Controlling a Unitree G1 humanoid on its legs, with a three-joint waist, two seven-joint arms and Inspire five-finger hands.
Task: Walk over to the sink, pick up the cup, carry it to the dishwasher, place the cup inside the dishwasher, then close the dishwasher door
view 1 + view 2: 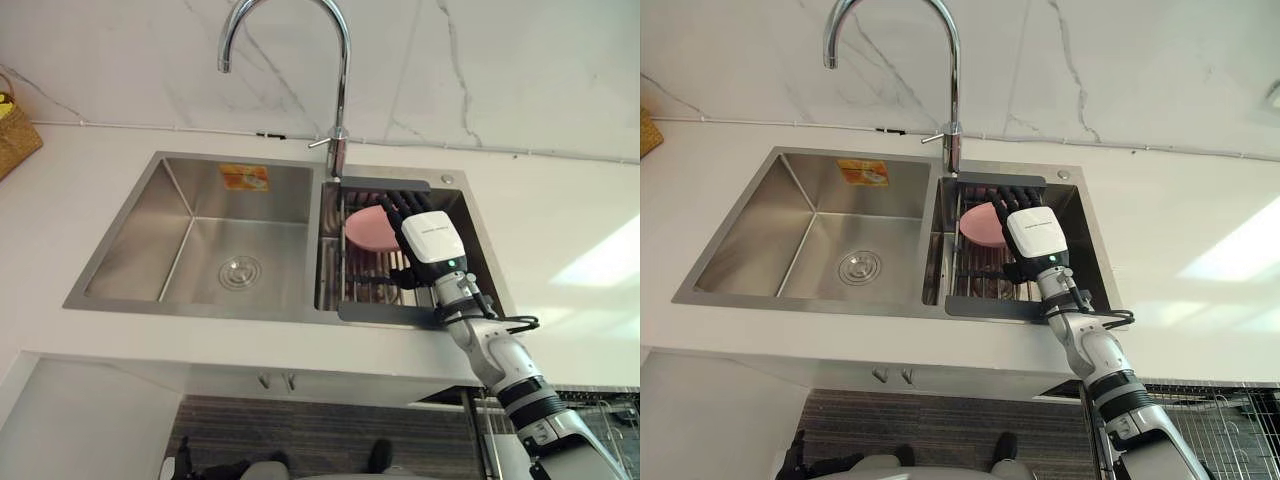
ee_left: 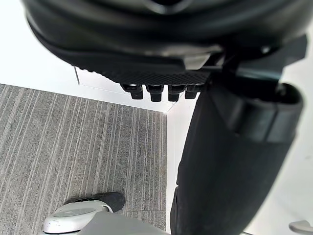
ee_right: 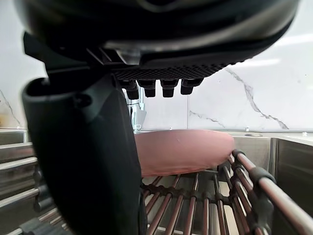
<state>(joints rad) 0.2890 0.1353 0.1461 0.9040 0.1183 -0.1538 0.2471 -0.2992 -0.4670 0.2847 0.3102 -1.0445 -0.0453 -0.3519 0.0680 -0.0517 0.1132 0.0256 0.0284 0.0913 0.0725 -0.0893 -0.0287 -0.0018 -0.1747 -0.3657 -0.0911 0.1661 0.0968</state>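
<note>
A white countertop (image 1: pixel 560 230) runs beneath a marbled white wall. Set into it is a stainless steel sink (image 1: pixel 200 200) with two basins, the wide one on the robot's left and a narrower one on its right. A tall curved faucet (image 1: pixel 343 80) rises from the back rim between the basins. A woven basket (image 1: pixel 15 130) stands on the counter at the far left edge.

A dark-framed drying rack (image 1: pixel 385 315) with parallel bars lies across the right basin. The right hand (image 1: pixel 432 240) reaches into this basin over the rack. Its fingers are stretched out straight, not closed on anything.

The pink cup (image 1: pixel 368 230) lies on its side on the rack bars. It sits just under and ahead of the right hand's fingertips, with the thumb beside it on the hand's left.

The left hand (image 2: pixel 146 54) hangs relaxed and empty over grey carpet (image 2: pixel 73 147).
</note>
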